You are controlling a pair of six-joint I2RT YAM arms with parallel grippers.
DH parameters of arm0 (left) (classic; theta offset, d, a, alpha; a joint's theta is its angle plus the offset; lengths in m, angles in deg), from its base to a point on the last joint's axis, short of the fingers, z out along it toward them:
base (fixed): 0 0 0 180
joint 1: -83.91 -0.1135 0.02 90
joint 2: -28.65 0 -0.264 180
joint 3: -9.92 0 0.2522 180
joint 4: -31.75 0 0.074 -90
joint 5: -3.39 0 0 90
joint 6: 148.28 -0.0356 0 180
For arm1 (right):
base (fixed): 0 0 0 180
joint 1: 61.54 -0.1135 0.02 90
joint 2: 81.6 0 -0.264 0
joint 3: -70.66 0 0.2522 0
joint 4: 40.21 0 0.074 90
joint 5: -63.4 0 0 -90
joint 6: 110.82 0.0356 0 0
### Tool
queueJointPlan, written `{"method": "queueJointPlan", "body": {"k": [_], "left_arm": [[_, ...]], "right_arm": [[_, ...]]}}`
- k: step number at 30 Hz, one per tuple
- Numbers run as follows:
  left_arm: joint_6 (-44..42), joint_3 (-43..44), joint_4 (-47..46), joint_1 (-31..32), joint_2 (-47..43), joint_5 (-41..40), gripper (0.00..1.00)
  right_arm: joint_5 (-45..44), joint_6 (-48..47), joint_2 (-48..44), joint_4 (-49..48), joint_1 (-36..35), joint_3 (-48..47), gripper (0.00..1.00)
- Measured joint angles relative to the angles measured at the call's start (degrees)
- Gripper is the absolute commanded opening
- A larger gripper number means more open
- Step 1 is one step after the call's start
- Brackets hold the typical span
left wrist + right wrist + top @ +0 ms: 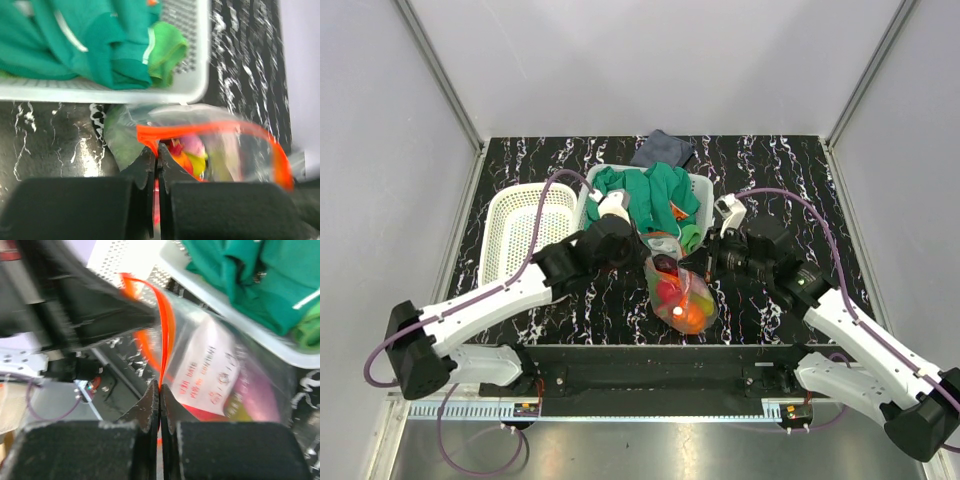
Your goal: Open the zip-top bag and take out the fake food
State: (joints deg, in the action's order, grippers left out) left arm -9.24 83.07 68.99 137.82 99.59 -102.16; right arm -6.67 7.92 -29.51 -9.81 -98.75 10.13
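Two sets of jaws are clamped on the zip strip (210, 127) of the zip-top bag (682, 290) — the left gripper (650, 250) at its left end, the right gripper (708, 262) at its right. The bag is held mid-table, just near of the basket (703, 187) of green cloth (655, 195). From above the fake food (680, 305) is seen inside; the parted mouth is shown only by the wrist views. Bare table (790, 170) is left on both sides.

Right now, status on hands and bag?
Left hand and right hand each shut on the bag at its zip strip. Mouth partly open, toy food inside. Basket close behind, not blocking.
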Motion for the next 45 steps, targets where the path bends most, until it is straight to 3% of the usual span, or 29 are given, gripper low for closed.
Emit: {"method": "queueJointPlan", "body": {"k": [4, 11, 22, 23, 24, 27, 34, 42, 45], "left_arm": [[-7.6, -1.4, -1.0, -2.1, -4.7, 6.7, 0.0], [-15.5, -6.2, -4.7, -14.7, -12.1, 29.5, 0.0], [-22.4, -7.4, -5.2, -18.8, -11.0, 43.5, 0.0], [-23.0, -7.3, -5.0, -18.9, -10.9, 44.5, 0.05], [-23.7, -7.0, -4.6, -18.9, -10.7, 45.4, 0.2], [-24.3, -5.6, -3.1, -19.5, -10.2, 46.8, 0.33], [-21.2, -3.2, -5.5, -18.3, -11.3, 47.7, 0.36], [-18.8, 4.3, -8.3, -3.7, -8.9, 39.8, 0.21], [-18.0, 5.4, -8.2, -1.6, -5.6, 34.1, 0.17]], "right_arm": [[-3.8, -2.3, -0.3, 2.3, 0.0, 0.0, 0.0], [-7.0, -4.7, -1.9, 4.2, 0.0, 0.5, 0.0], [-9.8, -4.7, -7.1, 6.5, -0.3, 1.1, 0.0], [-10.1, -4.7, -7.4, 6.7, -0.3, 1.1, 0.0], [-10.3, -4.7, -7.7, 6.9, -0.3, 1.0, 0.0], [-10.4, -4.7, -7.8, 7.3, -0.3, 1.0, 0.0], [-9.3, -4.7, -3.4, 7.1, -0.3, 0.8, 0.0], [-8.2, -4.2, -3.5, 6.2, -0.3, 0.8, 0.0], [-8.2, -3.4, -4.2, 5.9, -0.3, 0.8, 0.0]]}}
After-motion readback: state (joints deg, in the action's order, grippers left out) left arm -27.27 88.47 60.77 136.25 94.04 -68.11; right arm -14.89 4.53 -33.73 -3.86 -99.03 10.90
